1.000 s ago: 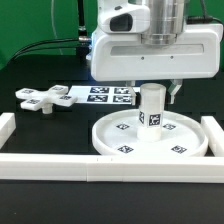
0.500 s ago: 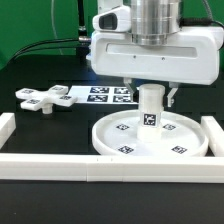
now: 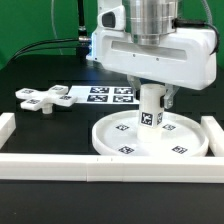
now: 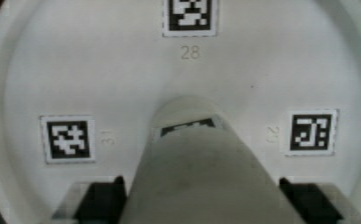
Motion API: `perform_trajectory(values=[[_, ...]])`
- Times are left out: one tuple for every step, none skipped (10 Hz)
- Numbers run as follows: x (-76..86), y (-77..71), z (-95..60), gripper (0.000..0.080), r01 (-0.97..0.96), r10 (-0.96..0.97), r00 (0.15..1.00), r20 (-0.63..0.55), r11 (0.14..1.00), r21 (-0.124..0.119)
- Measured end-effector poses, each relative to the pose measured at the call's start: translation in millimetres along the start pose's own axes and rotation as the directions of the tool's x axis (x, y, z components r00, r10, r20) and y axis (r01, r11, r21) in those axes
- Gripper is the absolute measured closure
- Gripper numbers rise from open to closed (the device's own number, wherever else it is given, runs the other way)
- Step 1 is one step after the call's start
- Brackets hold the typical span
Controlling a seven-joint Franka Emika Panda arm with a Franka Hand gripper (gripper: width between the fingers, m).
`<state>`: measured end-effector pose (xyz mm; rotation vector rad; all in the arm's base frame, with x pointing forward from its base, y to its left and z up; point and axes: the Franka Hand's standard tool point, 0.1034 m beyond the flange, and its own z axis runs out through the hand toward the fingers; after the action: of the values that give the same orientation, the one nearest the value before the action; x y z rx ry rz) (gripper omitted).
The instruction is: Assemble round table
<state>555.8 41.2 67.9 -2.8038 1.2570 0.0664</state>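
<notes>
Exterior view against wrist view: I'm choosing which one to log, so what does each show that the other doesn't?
Only the exterior view: the white cross-shaped four-arm plastic piece, the marker board and the long white border rails. Only the wrist view: a close-up of the hand, its dark fingers flanking the short white cylindrical post. Both: that post standing on the large rimmed round white plastic disc.
</notes>
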Motion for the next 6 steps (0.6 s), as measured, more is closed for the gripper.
perform_trajectory(values=[[0.7,0.6,0.3,0.039,-0.078,0.078,0.997,0.008,0.997,0.012],[3.0,1.5,0.3,0.039,-0.248,0.247,0.968,0.033,0.968,0.044],[2.0,0.2,0.4,0.039,-0.363,0.36,0.931,0.054,0.93,0.053],[1.6,-0.6,0.5,0.039,-0.452,0.449,0.891,0.067,0.89,0.054],[2.3,-0.8,0.7,0.039,-0.559,0.553,0.828,0.093,0.827,0.063],[2.4,-2.2,0.4,0.039,-0.643,0.634,0.765,0.111,0.764,0.065]])
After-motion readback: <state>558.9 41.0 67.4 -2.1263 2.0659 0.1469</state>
